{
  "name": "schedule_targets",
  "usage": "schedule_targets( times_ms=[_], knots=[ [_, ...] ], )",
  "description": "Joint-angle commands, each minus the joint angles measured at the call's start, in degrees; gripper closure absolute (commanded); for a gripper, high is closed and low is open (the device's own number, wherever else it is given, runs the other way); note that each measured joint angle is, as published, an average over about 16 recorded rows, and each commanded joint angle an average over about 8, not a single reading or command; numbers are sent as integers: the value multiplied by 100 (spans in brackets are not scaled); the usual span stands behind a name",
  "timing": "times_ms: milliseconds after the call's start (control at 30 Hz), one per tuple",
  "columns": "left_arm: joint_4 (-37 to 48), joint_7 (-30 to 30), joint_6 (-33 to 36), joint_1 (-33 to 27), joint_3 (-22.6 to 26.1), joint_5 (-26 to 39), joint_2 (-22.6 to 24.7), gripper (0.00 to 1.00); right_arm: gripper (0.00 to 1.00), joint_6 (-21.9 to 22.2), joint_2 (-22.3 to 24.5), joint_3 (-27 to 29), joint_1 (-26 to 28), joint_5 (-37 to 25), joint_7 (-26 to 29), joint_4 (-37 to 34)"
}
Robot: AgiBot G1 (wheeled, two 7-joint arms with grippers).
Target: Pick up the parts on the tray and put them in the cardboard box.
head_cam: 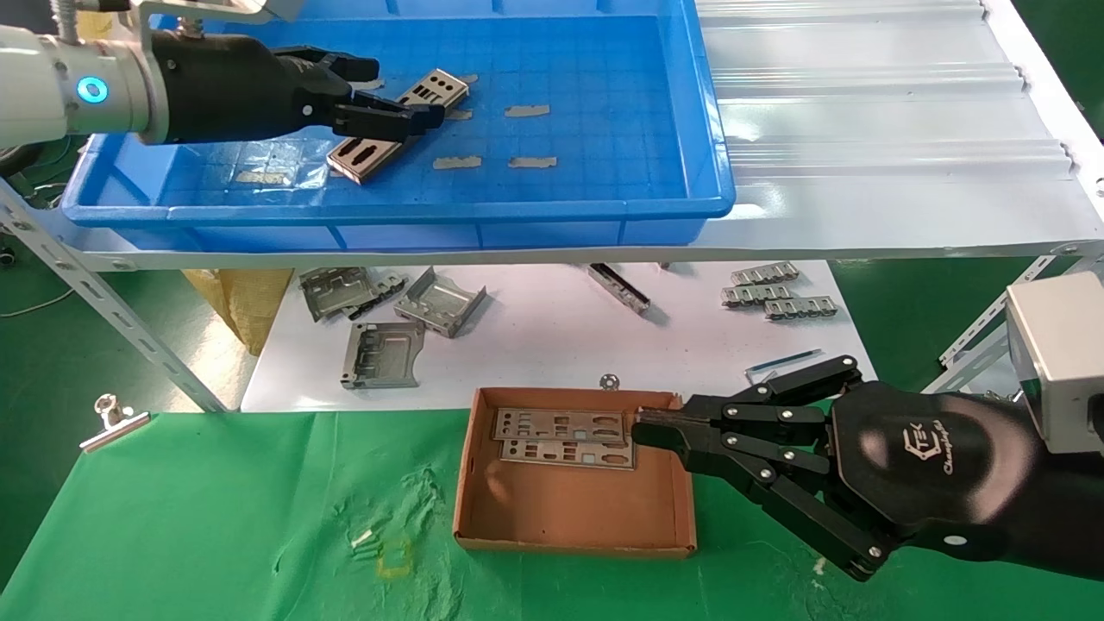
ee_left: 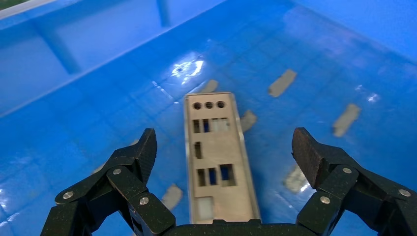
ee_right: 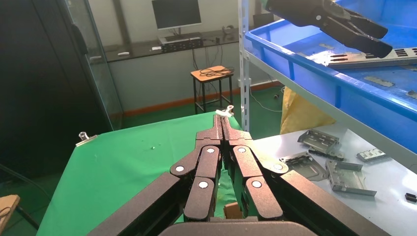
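- Up on the shelf, the tray sits with its raised blue walls and grid floor, strips of grey tape stuck here and there on the bottom.
- The left gripper reaches into the tray from the robot's left; the left wrist view shows its jaws spread wide, straddling a plate without touching it.
- The right gripper is high above the right side of the cardboard box, its fingers pressed together with nothing between them.
- The cardboard box rests on the green cloth, just below the white sheet.
- One part lies flat and slantwise on the tray floor, its middle crossed by the left gripper in the head view; seen from the wrist it lies between the open fingers.
- Two more parts lie overlapping in the far half of the box, their right ends well below the right gripper's tip.
- Bent grey brackets and ribbed strips lie scattered on the white sheet.
- A binder clip grips the cloth's left edge.
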Motion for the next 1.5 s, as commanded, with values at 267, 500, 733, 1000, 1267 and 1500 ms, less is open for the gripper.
schedule_targets(
  times_ms=[267,500,733,1000,1267,1500],
  knots=[
    [439,140,-146,-187,136,208,246,0,100,0,0,0,0,0,0,0],
    [603,239,-145,-258,169,256,332,50,100,0,0,0,0,0,0,0],
    [694,398,-215,-255,184,280,376,100,100,0,0,0,0,0,0,0],
    [757,588,-363,-231,188,290,414,100,100,0,0,0,0,0,0,0],
    [830,628,-407,-232,132,211,438,100,99,0,0,0,0,0,0,0],
    [877,651,-451,-228,102,167,447,38,100,0,0,0,0,0,0,0]
  ],
)
